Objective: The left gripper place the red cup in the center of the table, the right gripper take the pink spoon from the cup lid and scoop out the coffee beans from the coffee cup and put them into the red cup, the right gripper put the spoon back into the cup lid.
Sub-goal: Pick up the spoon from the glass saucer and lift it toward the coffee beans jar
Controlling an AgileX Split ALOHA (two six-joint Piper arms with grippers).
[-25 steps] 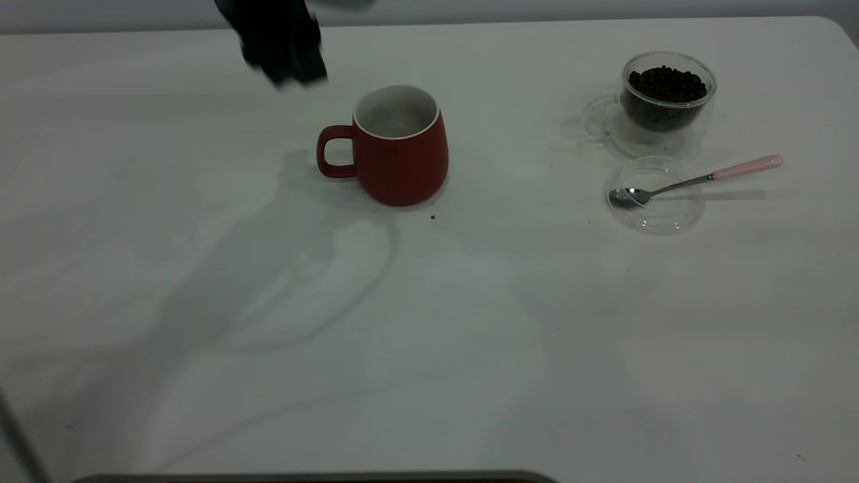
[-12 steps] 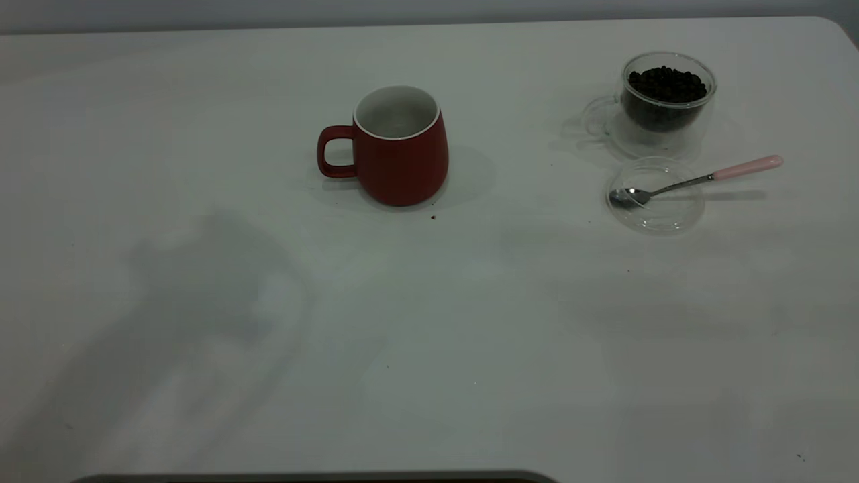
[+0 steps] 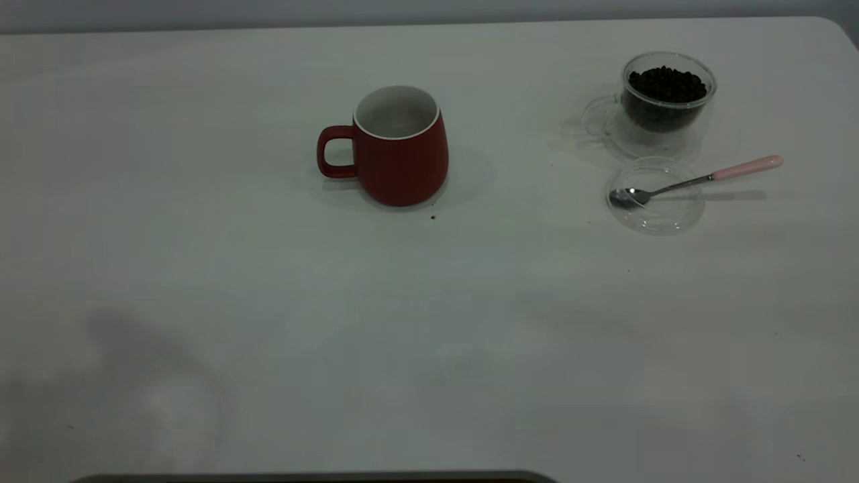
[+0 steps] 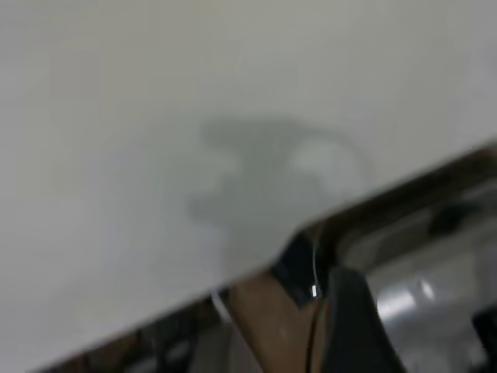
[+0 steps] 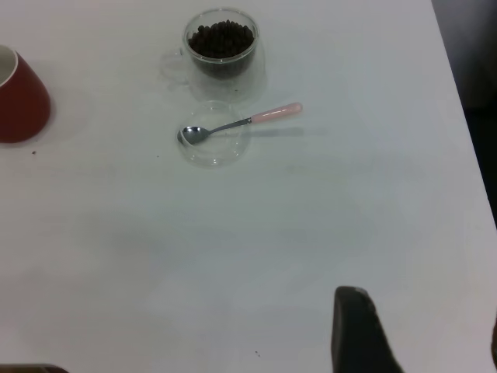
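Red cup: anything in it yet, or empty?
Empty as far as visible. The red cup stands upright, its white inside bare; the coffee beans remain in the coffee cup.

A bare test bench in a lab or robotics room: a plain white desk (image 3: 429,335) with a rounded corner against a blank grey wall, metal framing and cabling past the desk edge below the left pincer, with household cups staged as props

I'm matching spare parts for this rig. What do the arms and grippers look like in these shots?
Little shows. In the right wrist view, one right gripper finger appears as a dark, matte black, rounded blade, without visible markings or cables. One left gripper finger shows, dark and blurred, in the left wrist view.
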